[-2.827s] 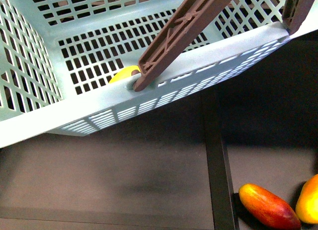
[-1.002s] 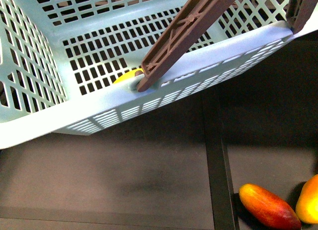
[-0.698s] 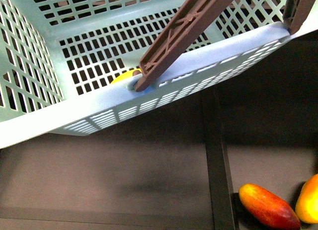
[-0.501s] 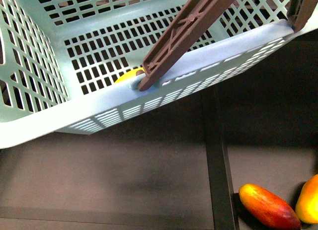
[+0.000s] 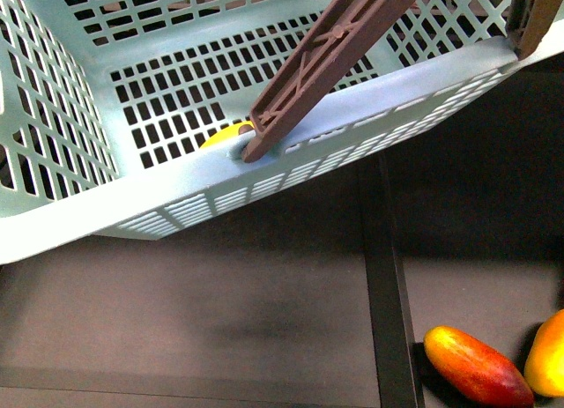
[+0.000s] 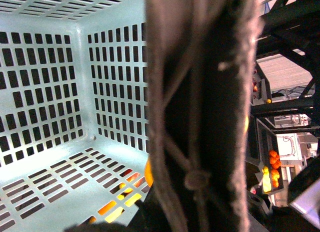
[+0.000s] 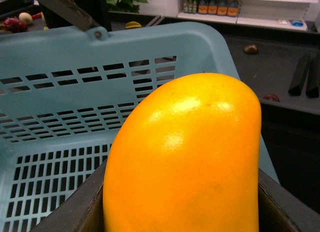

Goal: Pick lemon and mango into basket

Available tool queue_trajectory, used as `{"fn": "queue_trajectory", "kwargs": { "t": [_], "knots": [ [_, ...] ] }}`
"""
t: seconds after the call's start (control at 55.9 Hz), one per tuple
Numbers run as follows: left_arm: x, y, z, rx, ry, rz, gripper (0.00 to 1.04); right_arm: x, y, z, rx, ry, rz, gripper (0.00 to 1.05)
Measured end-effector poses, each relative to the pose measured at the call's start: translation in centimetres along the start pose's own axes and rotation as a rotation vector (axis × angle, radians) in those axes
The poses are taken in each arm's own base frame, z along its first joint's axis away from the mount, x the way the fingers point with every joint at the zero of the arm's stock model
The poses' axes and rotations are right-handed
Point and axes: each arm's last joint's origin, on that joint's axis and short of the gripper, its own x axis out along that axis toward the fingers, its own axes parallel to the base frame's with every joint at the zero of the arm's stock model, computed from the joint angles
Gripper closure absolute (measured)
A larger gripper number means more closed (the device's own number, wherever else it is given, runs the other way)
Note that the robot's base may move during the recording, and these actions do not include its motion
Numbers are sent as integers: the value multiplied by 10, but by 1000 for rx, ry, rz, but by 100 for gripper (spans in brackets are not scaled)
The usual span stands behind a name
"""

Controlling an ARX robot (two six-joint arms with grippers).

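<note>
One mango (image 7: 185, 157) sits clamped in the right tool (image 7: 180, 217) near the basket (image 7: 60, 61) wall; the brown handle (image 6: 200, 91) blocks the left tool (image 6: 165, 222), its grip impossible to tell.

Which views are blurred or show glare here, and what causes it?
Left wrist view: the brown handle sits close to the lens, out of focus, blocking the middle; the basket wall behind is sharper. Right wrist view: the mango fills the frame, glare spots on its skin. Front view: sharp, evenly lit.
</note>
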Motion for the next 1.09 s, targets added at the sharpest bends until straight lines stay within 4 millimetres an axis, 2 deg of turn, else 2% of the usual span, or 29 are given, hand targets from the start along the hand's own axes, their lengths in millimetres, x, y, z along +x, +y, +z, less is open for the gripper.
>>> {"fn": "queue_trajectory", "kwargs": {
  "t": [0.054, 0.233, 0.34, 0.501, 0.608, 0.662, 0.698, 0.734, 0.787, 0.93, 1.002, 1.091],
  "knots": [
    [0, 0, 0, 0, 0, 0, 101, 4, 0, -2, 3, 7, -7, 45],
    [0, 0, 0, 0, 0, 0, 101, 8, -5, -2, 62, 15, -25, 20],
    [0, 0, 0, 5, 8, -4, 101, 5, -12, 3, 100, 9, -37, 7],
    [1, 0, 0, -4, 2, 3, 101, -13, -27, 9, 151, 14, -59, 9],
    [1, 1, 0, 0, -9, 9, 101, -38, -37, 11, 167, 14, -79, 9],
    [1, 1, 1, 4, -9, 10, 101, -57, -44, 13, 180, 6, -102, 9],
    [0, 1, 1, 3, -7, 8, 101, -70, -46, 15, 164, -40, -162, 12],
    [0, 1, 1, 1, -4, 6, 101, -84, -50, 15, 117, -131, -266, 21],
    [1, 1, 0, -1, 0, 3, 101, -97, -54, 8, 85, -187, -309, 31],
    [1, 0, 0, -1, 8, -2, 101, -111, -57, -23, 54, -159, -321, 52],
    [1, 0, 0, -2, 9, -2, 101, -119, -58, -42, 47, -133, -321, 66],
    [1, 1, 0, -1, 3, 1, 101, -128, -59, -53, 38, -136, -322, 80]
  ]
}}
